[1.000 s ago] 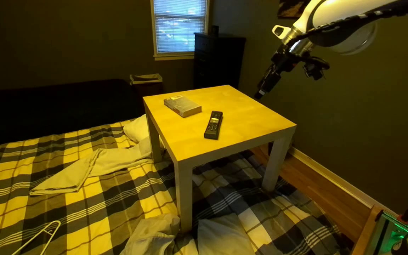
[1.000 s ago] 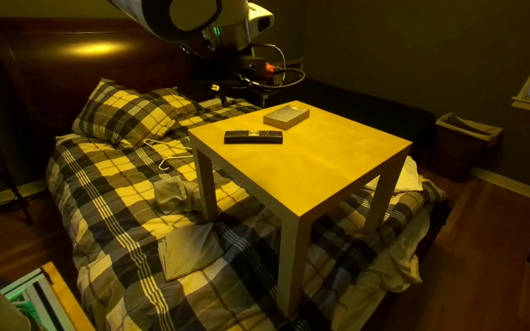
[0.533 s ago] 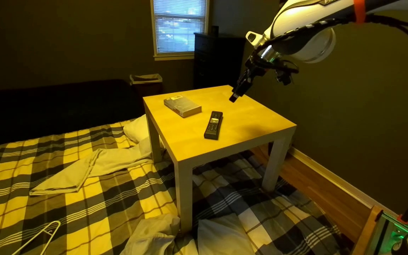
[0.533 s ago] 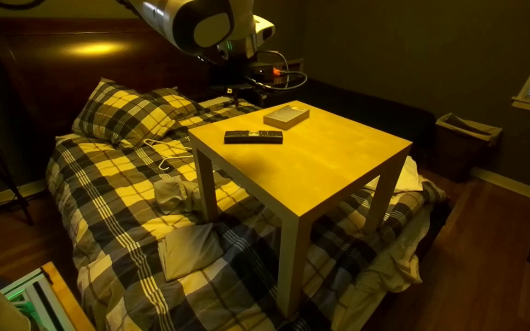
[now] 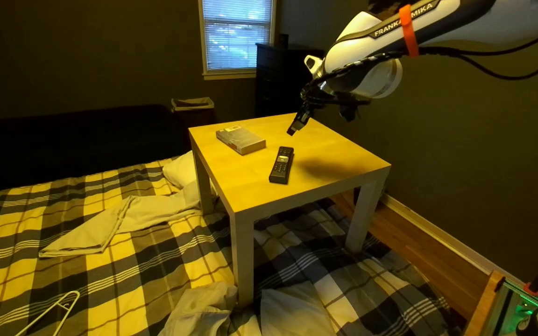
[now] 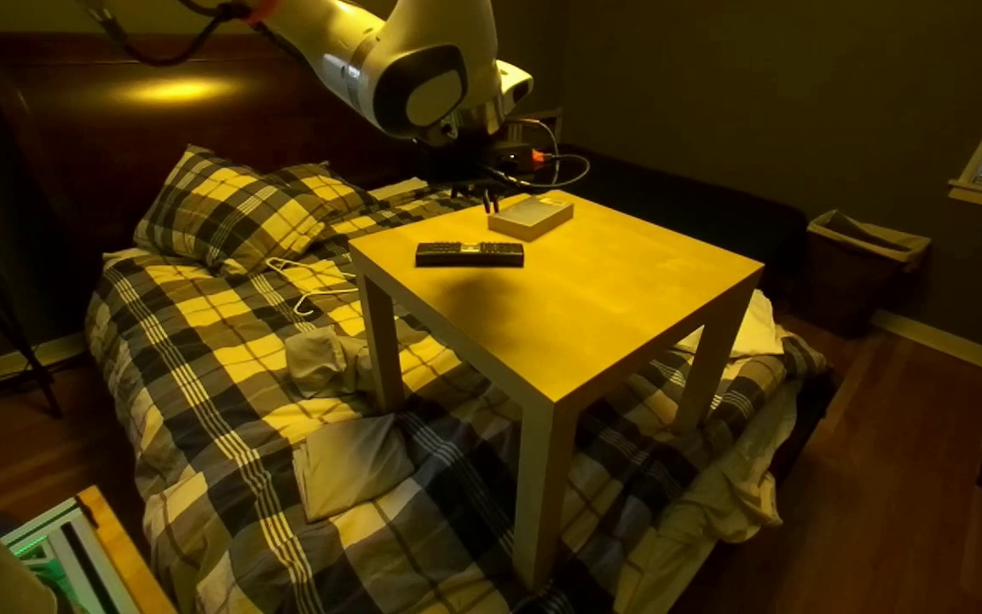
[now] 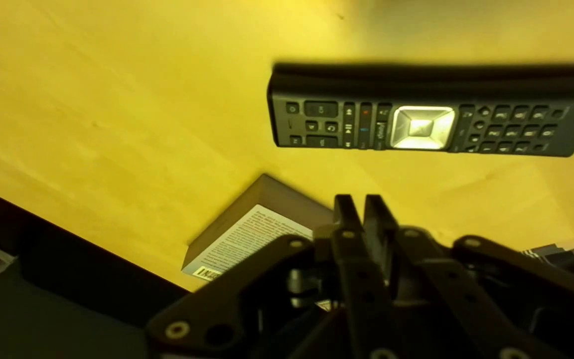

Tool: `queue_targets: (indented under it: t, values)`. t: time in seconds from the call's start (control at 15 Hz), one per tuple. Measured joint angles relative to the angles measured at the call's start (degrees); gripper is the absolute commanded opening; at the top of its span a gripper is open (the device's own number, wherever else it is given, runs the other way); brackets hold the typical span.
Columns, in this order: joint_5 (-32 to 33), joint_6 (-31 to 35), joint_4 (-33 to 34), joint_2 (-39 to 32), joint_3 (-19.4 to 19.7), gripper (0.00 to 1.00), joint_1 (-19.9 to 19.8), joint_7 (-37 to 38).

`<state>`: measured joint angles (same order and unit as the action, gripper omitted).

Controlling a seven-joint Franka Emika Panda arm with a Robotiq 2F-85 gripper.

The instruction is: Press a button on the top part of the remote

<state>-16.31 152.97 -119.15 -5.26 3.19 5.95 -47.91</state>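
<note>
The black remote [image 7: 416, 119] lies flat on the yellow tabletop [image 5: 339, 149], buttons up, and shows in both exterior views. Its top part, with the power button [image 7: 292, 107], points left in the wrist view. In an exterior view that top end of the remote [image 5: 281, 165] is the one nearer my gripper [image 5: 291, 131]. The gripper hangs above the table, apart from the remote. In the wrist view the gripper [image 7: 359, 199] has its fingertips close together. A narrow gap stays between them, with nothing in it.
A grey book-like box [image 7: 257, 237] lies on the table near the remote, partly behind the gripper in the wrist view. The table stands on a bed with a plaid cover [image 6: 227, 384]. A dark dresser [image 5: 287, 79] is by the window.
My arm has swung in over the table, lower and closer to the remote, and its shadow came along. The fingers have drawn from wide apart to a narrow gap. The remote has not moved.
</note>
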Motion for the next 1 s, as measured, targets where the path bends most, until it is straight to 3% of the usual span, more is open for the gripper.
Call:
queue_targets:
  t: [1.0]
  values:
    - [0.0, 5.2, 5.3, -10.0, -7.9, 0.00, -8.4, 3.0]
